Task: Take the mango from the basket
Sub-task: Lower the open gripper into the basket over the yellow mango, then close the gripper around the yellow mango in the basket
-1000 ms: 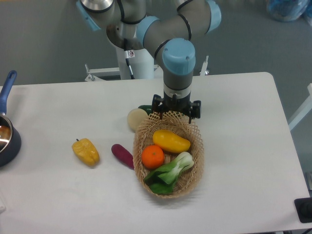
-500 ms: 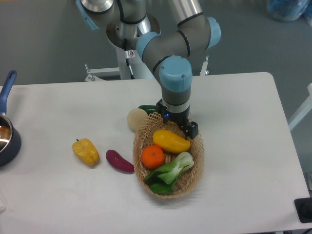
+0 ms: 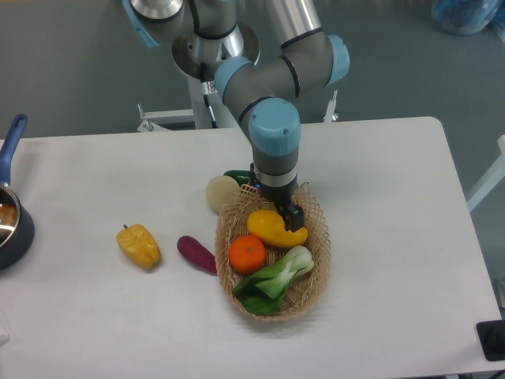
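The mango is a glossy yellow-orange oblong lying across the upper half of the tan wicker basket. My gripper points straight down and has come low onto the mango's far right part. One dark finger shows against the mango's upper right edge. The other finger is hidden behind the wrist. The jaws look spread on either side of the fruit, which still rests in the basket.
An orange and a green leafy vegetable share the basket. A purple vegetable and a yellow bell pepper lie to its left. A pale round vegetable and a green one sit behind the rim. A blue-handled pot stands at the left edge.
The gripper has turned about its vertical axis, shifted slightly left and dropped from the basket's back rim down onto the mango. The purple vegetable shifted a little.
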You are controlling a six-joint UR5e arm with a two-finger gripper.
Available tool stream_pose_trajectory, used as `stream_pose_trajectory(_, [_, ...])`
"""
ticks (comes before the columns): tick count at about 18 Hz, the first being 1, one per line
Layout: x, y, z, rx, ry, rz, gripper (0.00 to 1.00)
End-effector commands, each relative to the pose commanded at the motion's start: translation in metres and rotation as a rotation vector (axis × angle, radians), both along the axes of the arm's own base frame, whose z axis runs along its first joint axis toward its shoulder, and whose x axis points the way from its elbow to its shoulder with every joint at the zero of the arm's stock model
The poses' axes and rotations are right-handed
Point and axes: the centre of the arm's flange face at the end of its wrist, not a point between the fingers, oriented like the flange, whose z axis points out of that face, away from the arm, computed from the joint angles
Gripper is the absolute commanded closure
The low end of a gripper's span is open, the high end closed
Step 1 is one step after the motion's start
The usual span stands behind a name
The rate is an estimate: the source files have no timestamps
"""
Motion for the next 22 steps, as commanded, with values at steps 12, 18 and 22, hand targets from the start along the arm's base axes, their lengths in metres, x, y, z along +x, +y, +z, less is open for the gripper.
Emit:
stream_pose_trajectory(12, [-0.005,0.017,-0.035,0.011,0.017,-0.017,0.0])
stream_pose_trajectory(18, [0.002,0.023,-0.039,0.007,0.013,-0.022,0.2])
stream_pose_trajectory(22, [-0.001,0.023,-0.027,0.021,0.032,-0.017,0.53])
